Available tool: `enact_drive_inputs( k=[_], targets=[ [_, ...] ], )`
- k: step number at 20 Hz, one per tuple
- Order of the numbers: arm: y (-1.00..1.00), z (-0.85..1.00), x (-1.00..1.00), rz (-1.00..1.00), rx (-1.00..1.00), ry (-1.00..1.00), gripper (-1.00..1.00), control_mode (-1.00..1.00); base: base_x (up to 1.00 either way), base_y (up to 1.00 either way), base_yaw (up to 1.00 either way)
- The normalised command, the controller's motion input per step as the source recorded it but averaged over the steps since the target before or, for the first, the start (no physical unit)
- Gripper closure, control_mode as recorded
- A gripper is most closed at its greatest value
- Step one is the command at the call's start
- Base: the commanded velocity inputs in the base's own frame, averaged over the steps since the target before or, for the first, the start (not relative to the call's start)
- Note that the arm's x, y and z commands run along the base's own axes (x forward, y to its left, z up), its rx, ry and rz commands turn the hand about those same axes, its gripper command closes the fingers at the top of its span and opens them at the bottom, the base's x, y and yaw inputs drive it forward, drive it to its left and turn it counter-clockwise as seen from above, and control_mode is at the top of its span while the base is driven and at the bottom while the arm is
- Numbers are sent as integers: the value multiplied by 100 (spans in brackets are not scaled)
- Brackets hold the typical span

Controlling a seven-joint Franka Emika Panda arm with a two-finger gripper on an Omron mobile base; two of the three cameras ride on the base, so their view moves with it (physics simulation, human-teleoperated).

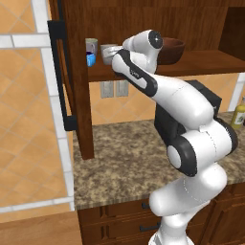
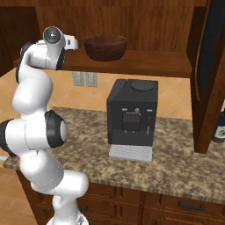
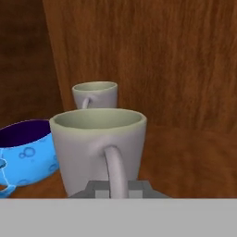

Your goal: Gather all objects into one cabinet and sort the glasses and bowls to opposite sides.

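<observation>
**A:** Where's the gripper [image 3: 118,189]?

**B:** Up at the cabinet [image 1: 81,95] shelf, at its left end. In the hand view the two grey tips sit at the bottom, clamped on the handle of the near mug [image 3: 98,150]. The handle runs down right between them, so the jaws are nearly together with just the handle in the gap.

**A:** And the other mugs?

**B:** The far mug [image 3: 95,95], also pale, stands straight beyond the held one, upright, handle turned this way, close to the cabinet's back wall. The blue mug [image 3: 28,150] is just to the left of the held mug in that view, with a dark inside; whether the two touch I can't tell.

**A:** Do the base views agree?

**B:** The left one shows the arm [image 1: 177,103] reaching up over the counter [image 1: 119,158] to the shelf, with a pale mug [image 1: 108,52] right at the hand, and blue showing further left, by the door's edge. The door handle [image 1: 57,76], a long black bar, lies further left again.

**A:** The bowl?

**B:** The bowl [image 2: 105,47] stands on the same shelf, to the right of the hand and well apart from the mugs, upright.

**A:** Anything below?

**B:** A coffee machine [image 2: 132,118] on the counter beneath the shelf, and a bottle [image 1: 238,114] far to the right.
</observation>
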Motion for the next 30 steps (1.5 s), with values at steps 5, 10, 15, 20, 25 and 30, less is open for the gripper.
enact_drive_inputs(
  k=[5, 10, 15, 20, 25, 30],
  targets=[
    [0, -22, -25, 0, 0, 0, 100, -100, 0, 0, 0],
    [0, -7, -13, 0, 0, 0, 100, -100, 0, 0, 0],
    [0, 0, 0, 0, 0, 0, 100, -100, 0, 0, 0],
    [0, 0, 0, 0, 0, 0, 100, -100, 0, 0, 0],
    [0, 0, 0, 0, 0, 0, -100, -100, 0, 0, 0],
    [0, 0, 0, 0, 0, 0, -100, -100, 0, 0, 0]
  ],
)
